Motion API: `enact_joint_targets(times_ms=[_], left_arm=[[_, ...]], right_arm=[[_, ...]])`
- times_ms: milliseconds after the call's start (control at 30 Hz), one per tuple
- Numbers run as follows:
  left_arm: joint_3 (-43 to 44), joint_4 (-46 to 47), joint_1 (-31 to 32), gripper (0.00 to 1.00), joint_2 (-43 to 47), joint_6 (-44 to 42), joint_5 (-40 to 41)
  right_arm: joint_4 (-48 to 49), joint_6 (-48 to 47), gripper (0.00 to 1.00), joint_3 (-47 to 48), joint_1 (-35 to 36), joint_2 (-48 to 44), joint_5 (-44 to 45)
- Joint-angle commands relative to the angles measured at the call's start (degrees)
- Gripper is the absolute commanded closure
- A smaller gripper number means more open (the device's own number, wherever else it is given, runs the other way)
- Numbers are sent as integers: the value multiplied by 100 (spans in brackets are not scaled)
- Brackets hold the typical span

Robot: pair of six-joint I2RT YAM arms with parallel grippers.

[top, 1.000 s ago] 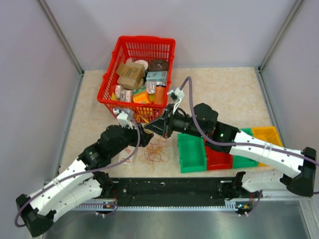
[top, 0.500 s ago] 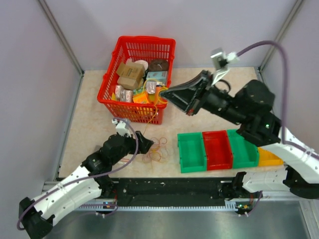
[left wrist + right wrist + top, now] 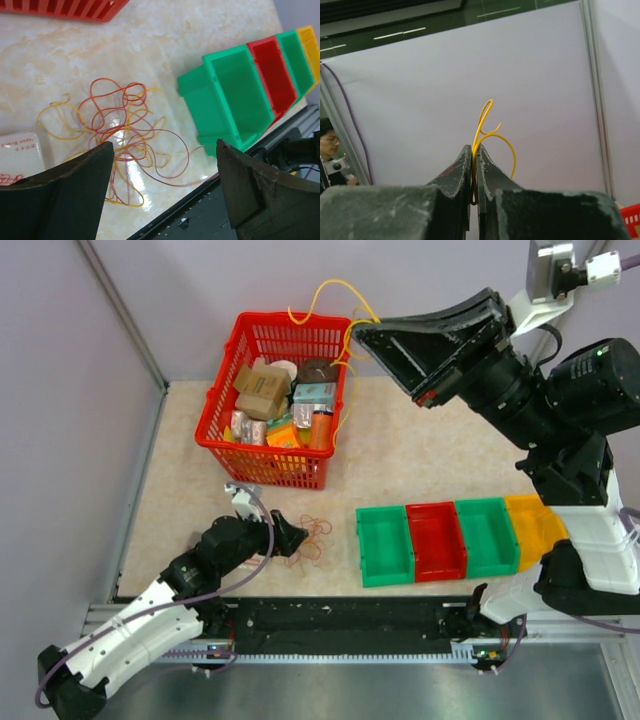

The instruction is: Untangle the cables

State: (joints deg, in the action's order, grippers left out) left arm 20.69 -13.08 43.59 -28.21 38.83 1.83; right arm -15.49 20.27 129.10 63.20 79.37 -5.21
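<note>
The cables (image 3: 316,536) lie as a loose tangle of thin yellow, orange and red loops on the table, in front of the red basket. In the left wrist view the cables (image 3: 120,127) spread just beyond my left gripper (image 3: 164,145), which is open with nothing between its fingers. From above, the left gripper (image 3: 296,537) sits at the tangle's left edge. My right gripper (image 3: 358,330) is raised high over the basket's right corner, shut on one yellow cable (image 3: 322,284). That cable loops above the tips and trails down beside the basket. The right gripper (image 3: 474,148) pinches the yellow cable (image 3: 486,111).
A red basket (image 3: 222,400) full of packaged goods stands at the back. Green (image 3: 385,568), red (image 3: 436,562), green (image 3: 487,557) and yellow (image 3: 537,508) bins sit in a row at the right. A white packet (image 3: 20,150) lies left of the tangle. A black rail (image 3: 340,615) runs along the near edge.
The right gripper has risen up and to the right from the tangle, pulling a yellow cable out with it. The left gripper has opened and drawn back slightly toward the near edge.
</note>
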Motion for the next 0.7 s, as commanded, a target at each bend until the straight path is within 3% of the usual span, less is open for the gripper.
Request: enact_joint_targets(times_ms=[0, 200, 300, 467, 667], left_arm=[[190, -46, -18, 16, -395, -68, 152], [102, 333, -18, 17, -581, -42, -130], [207, 210, -26, 17, -555, -60, -156], [365, -45, -18, 16, -414, -130, -156], [489, -160, -26, 15, -457, -200, -156]], right_arm=[[89, -489, 100, 844, -27, 175, 274], [318, -1138, 100, 1047, -27, 184, 924], [178, -1971, 100, 531, -27, -26, 2099], [186, -3501, 100, -656, -123, -352, 4964], [99, -4163, 100, -1711, -764, -1010, 6207]])
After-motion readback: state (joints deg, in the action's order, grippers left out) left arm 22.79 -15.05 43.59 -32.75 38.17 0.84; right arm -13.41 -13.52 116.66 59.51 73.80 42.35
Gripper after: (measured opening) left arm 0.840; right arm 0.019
